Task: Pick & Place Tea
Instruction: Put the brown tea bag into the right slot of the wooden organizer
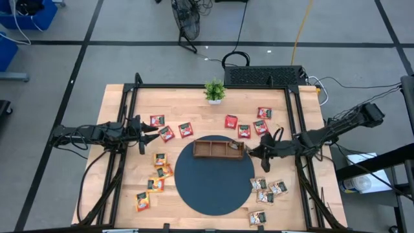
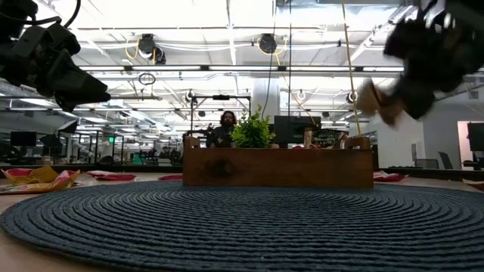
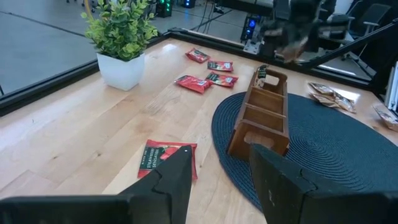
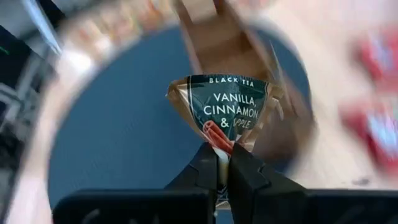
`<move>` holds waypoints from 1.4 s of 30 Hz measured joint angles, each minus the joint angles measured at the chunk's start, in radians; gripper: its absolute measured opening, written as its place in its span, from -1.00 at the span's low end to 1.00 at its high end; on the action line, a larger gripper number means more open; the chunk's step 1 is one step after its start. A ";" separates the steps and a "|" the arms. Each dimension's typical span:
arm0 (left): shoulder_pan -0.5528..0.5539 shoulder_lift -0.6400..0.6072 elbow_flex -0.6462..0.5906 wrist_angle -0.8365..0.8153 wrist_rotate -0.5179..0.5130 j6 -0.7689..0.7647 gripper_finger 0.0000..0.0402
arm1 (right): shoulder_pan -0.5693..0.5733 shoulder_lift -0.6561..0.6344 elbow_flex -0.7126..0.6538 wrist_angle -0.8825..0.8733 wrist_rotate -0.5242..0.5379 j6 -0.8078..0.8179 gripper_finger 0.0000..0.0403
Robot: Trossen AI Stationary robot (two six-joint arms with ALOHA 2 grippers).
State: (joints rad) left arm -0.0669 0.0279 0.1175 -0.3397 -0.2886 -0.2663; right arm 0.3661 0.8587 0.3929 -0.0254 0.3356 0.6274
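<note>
Printed wording on one tea sachet.
The sachet (image 4: pixel 227 112) pinched between the right gripper's (image 4: pixel 224 163) closed fingers reads "BLACK TEA" in small letters, then "VANILLA, CINNAMON &" and a fainter last word, probably "APPLE". No other text on it is legible.

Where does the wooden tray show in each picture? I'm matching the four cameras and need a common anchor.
High view: the wooden tray sits at the dark round mat's far edge, centre of the table.
Low view: tray fills the middle, end to end, behind the mat.
Left wrist view: tray right of centre, seen lengthwise.
Right wrist view: blurred tray behind the held tea packet.
Shared landmark: the mat.
</note>
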 joint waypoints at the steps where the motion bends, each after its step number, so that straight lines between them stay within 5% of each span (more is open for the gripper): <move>1: 0.000 0.000 0.000 0.000 0.000 0.000 -0.20 | 0.013 0.015 0.001 0.043 0.038 -0.037 -0.96; 14: 0.000 0.000 0.000 0.000 0.000 0.000 -0.20 | -0.027 0.445 0.000 0.531 0.132 -0.298 -0.96; 22: 0.000 0.000 0.000 0.000 0.000 0.000 -0.20 | -0.046 0.544 0.001 0.639 0.134 -0.403 -0.93; 35: 0.000 0.000 0.000 0.000 0.000 0.000 -0.20 | -0.085 0.546 0.001 0.699 0.136 -0.445 -0.21; 42: 0.000 0.000 0.000 0.000 0.000 0.000 -0.20 | -0.085 0.539 0.001 0.777 0.136 -0.660 -0.03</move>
State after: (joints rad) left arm -0.0669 0.0280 0.1176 -0.3394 -0.2886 -0.2661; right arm 0.2810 1.3981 0.3939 0.7521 0.4713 -0.0325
